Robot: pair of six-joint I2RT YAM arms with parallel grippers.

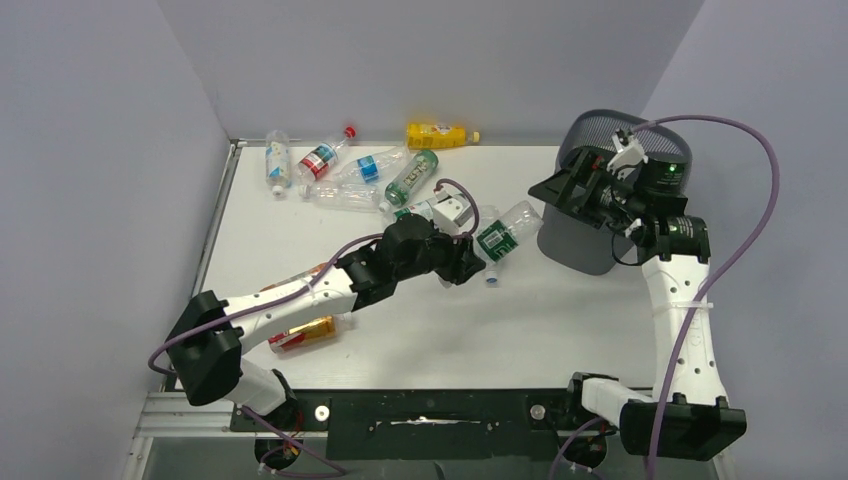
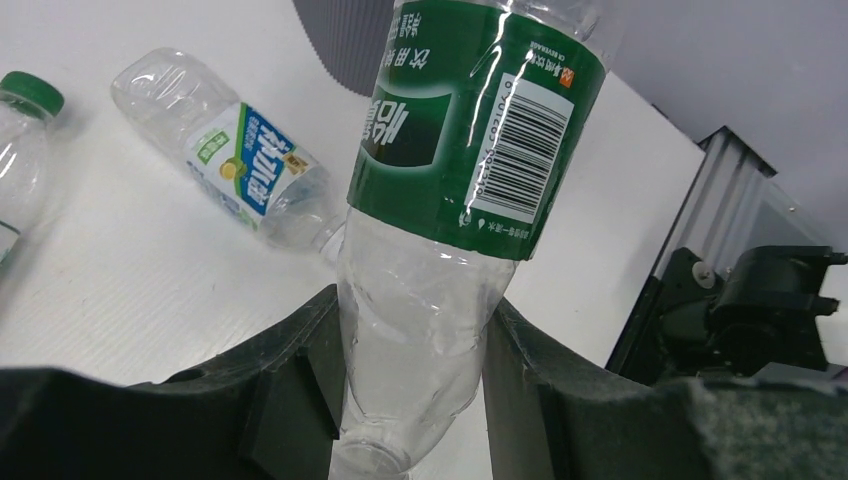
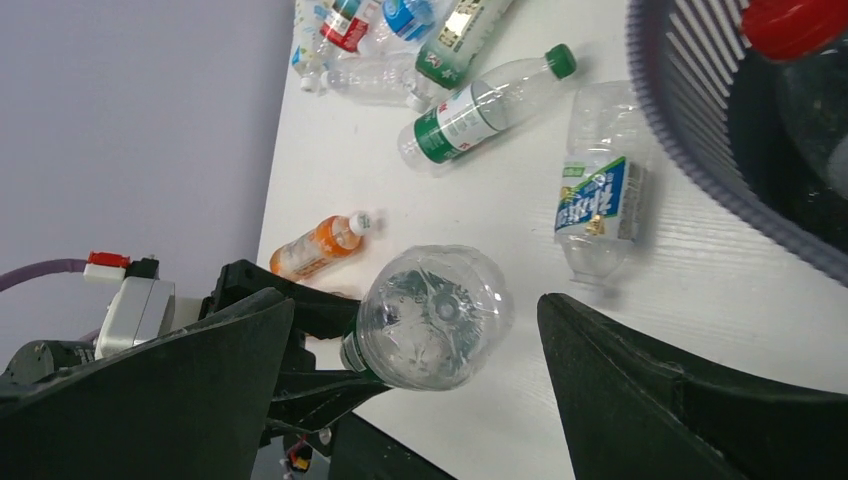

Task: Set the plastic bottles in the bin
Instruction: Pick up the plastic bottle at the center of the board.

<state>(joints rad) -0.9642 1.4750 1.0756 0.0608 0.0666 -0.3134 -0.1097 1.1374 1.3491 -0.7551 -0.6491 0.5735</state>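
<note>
Mid-frame above the table (image 1: 560, 330), your left tool (image 1: 472, 262) is clenched on the green-label bottle (image 1: 503, 235) near its neck, probably offering it to your wide-open right tool (image 1: 570, 190) by the bin (image 1: 575, 250), upper right.

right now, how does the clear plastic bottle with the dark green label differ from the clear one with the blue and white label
The dark-green-label bottle is clamped in the left gripper; the blue-and-white-label bottle lies loose on its side on the table. The first shows a barcode, the second none in view. Both are clear and look empty.
</note>
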